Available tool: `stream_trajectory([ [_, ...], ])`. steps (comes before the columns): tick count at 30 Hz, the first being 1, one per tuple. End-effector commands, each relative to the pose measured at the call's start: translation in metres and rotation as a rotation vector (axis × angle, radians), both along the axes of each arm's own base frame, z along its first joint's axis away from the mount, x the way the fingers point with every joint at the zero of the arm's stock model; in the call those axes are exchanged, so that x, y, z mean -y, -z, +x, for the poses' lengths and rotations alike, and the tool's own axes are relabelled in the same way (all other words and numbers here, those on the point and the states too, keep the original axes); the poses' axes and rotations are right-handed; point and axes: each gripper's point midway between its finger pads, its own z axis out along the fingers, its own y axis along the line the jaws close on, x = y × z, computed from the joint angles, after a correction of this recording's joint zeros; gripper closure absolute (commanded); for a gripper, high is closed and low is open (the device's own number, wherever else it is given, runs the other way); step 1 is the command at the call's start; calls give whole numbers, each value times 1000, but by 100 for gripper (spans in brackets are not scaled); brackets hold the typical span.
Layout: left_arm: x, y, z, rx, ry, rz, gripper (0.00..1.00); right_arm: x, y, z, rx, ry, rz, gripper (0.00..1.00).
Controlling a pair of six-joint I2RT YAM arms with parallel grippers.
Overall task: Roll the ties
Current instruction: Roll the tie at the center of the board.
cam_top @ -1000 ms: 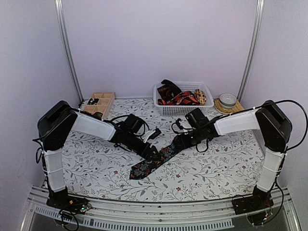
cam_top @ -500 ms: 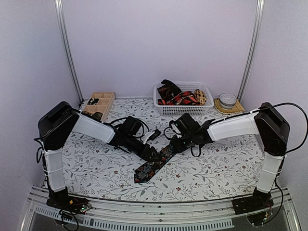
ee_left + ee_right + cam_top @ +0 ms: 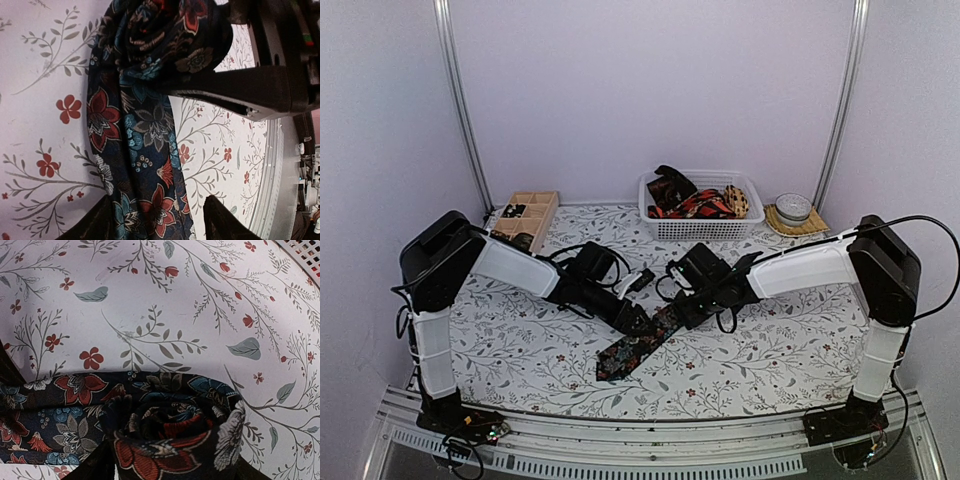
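Observation:
A dark floral tie (image 3: 628, 350) lies slantwise on the patterned tablecloth, its pointed end toward the near edge. Its far end is coiled into a roll (image 3: 175, 432), which also shows in the left wrist view (image 3: 165, 35). My right gripper (image 3: 170, 472) stands open around that roll, a finger close at each side; the roll looks round and unsqueezed. My left gripper (image 3: 155, 225) is open and straddles the flat part of the tie just below the roll. From above, the left gripper (image 3: 638, 322) and right gripper (image 3: 678, 312) nearly meet.
A white mesh basket (image 3: 702, 229) at the back holds more ties (image 3: 682, 198). A wooden compartment tray (image 3: 525, 214) stands back left. A small bowl on a woven mat (image 3: 793, 209) is back right. The basket's corner (image 3: 307, 252) shows in the right wrist view.
My right gripper has moved left along the tie toward the left gripper, and its jaws have widened. The tie's flat part has grown shorter and shifted slightly. The left arm barely moved.

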Motion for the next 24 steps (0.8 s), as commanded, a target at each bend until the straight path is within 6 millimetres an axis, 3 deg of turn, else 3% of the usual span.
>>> stream_trajectory([
  [1,-41,73,-40,-188,-28,249,39,-19,-72,-4,53,-37,163,35],
  [11,-40,76,-41,-193,-28,249,39,-29,-94,-8,21,-51,218,29],
  [24,-40,74,-40,-180,-35,254,40,-43,-88,-29,-91,-117,290,29],
])
